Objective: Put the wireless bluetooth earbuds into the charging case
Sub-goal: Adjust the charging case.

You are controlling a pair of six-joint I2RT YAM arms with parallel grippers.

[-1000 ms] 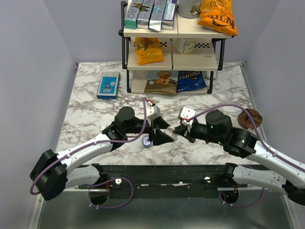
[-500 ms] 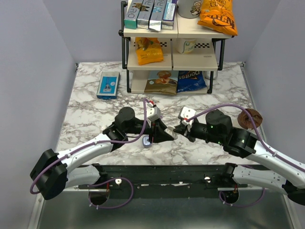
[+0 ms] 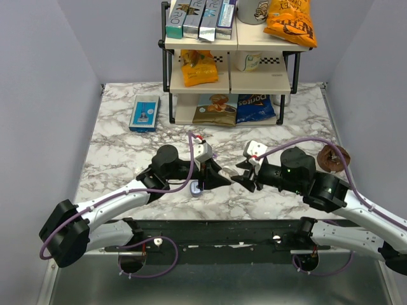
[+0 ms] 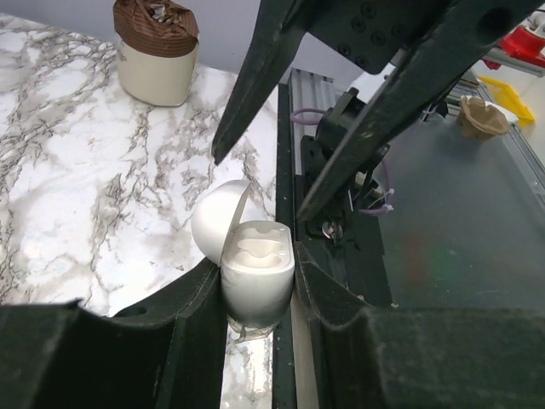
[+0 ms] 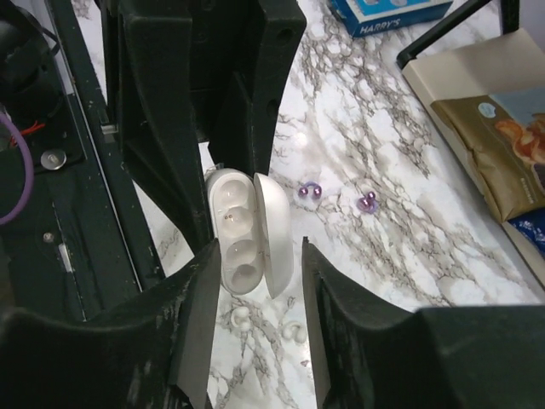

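Note:
The charging case (image 4: 255, 277) is a small white oval shell with its lid hinged open and its two wells empty. My left gripper (image 4: 260, 298) is shut on the case's lower body, holding it upright near the table's front edge. In the top view the case (image 3: 196, 189) is at the left gripper's fingertips. My right gripper (image 5: 255, 256) stands open, its jaws either side of the case (image 5: 241, 230) and open lid without gripping them. Two small white earbud-like pieces (image 5: 241, 317) lie on the marble nearby. Two small purple pieces (image 5: 308, 193) lie further out.
A blue rectangular box (image 3: 144, 113) lies at the back left. A shelf rack (image 3: 229, 76) with snack bags and boxes stands at the back. A brown-topped cup (image 3: 333, 157) sits at the right. The black rail (image 3: 216, 229) runs along the table's near edge.
My left gripper has closed on the case. My right gripper has opened.

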